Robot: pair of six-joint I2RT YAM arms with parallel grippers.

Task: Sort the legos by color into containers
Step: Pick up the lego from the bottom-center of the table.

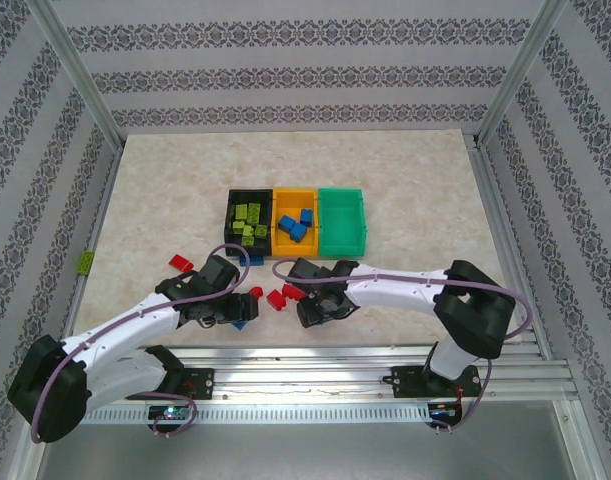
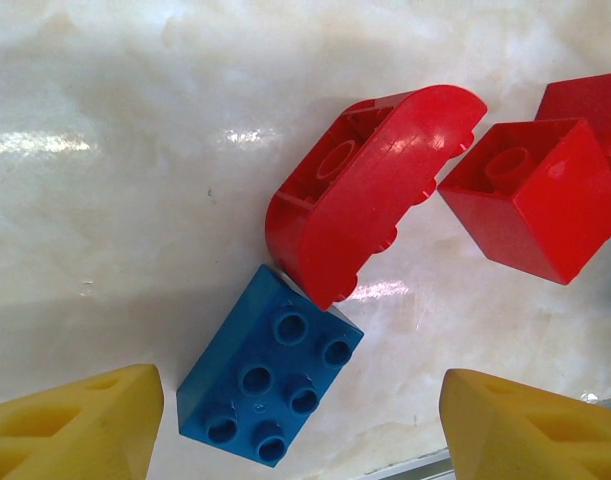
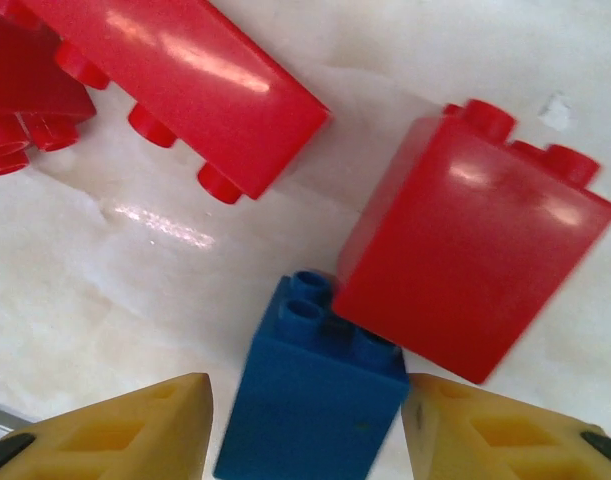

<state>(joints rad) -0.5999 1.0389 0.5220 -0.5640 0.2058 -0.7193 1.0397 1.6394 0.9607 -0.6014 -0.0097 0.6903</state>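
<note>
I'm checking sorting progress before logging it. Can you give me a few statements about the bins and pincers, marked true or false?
1. The black bin holds lime green bricks. True.
2. The orange bin holds red bricks. False: it holds blue bricks.
3. A six-stud blue brick lies studs up between the fingers of the left pincer. True.
4. The right pincer is shut on a red brick. False: it is open around a tipped blue brick.

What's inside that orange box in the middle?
The orange bin holds a few blue bricks, lying loose. They cover part of its floor, so whether anything lies beneath them cannot be seen.
</note>
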